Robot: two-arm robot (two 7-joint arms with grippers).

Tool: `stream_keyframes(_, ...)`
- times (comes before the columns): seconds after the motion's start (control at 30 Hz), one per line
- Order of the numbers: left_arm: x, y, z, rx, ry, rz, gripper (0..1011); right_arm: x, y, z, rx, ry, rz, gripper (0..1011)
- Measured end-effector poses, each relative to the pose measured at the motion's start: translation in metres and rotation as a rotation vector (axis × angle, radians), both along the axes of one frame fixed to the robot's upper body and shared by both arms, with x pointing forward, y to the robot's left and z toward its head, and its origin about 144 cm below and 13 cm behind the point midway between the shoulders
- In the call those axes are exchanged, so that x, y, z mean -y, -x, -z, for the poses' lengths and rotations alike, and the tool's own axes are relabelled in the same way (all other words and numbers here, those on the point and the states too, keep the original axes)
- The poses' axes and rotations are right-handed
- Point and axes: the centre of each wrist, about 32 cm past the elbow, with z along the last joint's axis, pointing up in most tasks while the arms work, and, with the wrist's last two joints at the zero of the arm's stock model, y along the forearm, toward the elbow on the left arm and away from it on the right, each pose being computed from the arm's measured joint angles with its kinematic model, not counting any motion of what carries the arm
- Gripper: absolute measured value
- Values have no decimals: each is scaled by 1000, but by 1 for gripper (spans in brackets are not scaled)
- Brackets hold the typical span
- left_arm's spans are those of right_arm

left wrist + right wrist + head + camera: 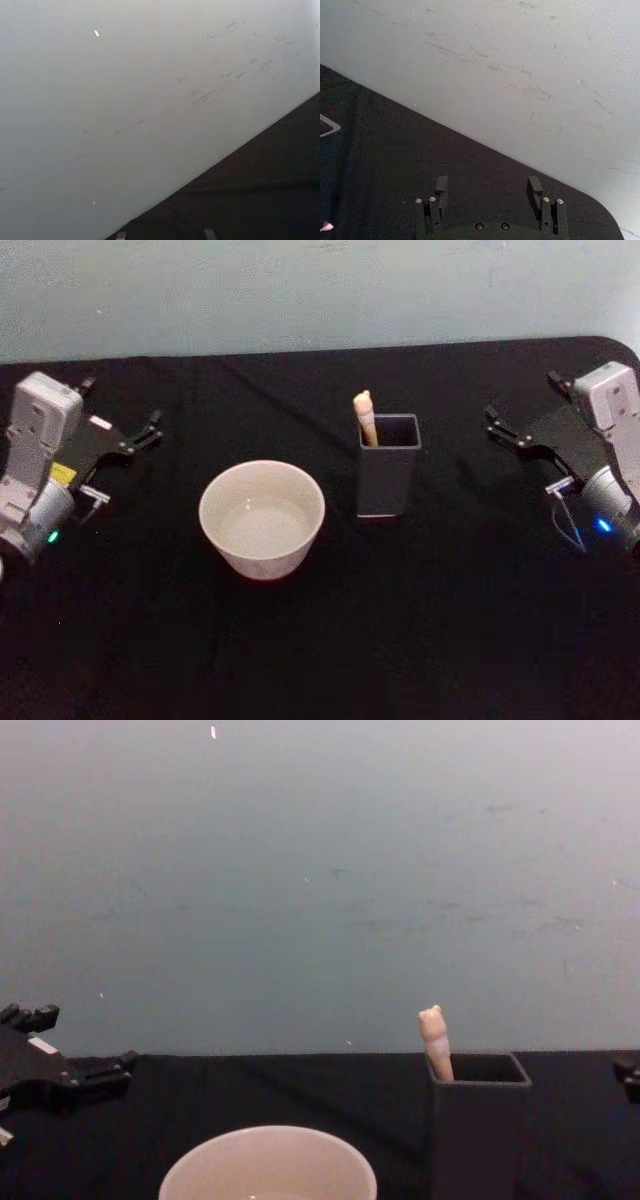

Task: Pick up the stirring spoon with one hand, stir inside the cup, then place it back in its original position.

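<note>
Nearest me: smooth round cup (262, 518), then the square grey holder (388, 480), the spoon (365, 418) poking its knobbed handle out. My wrist views show left gripper (165, 234) and right gripper (487, 184) spread, empty.

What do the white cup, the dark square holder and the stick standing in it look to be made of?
The cup: probably glazed ceramic, smooth cream-white with a soft sheen; plastic is possible. The holder: matte dark grey, straight walls, plastic or coated metal. The stirring spoon: its pale beige handle looks like wood or plastic.
</note>
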Motion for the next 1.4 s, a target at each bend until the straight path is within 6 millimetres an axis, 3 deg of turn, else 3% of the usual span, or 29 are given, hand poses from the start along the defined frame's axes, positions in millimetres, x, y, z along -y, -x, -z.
stream_keyframes(0.37, 0, 0, 0, 0, 0, 0, 1001, 0, 4, -11, -18, -48, -42, 1002)
stream_keyframes(0.8, 0, 0, 0, 0, 0, 0, 1001, -3, 8, -55, -139, -216, -219, 1002)
stream_keyframes(1.13, 0, 0, 0, 0, 0, 0, 1001, -20, 1, -77, -240, -224, -362, 1002)
stream_keyframes(1.4, 0, 0, 0, 0, 0, 0, 1001, -40, -14, -78, -307, -194, -414, 1002)
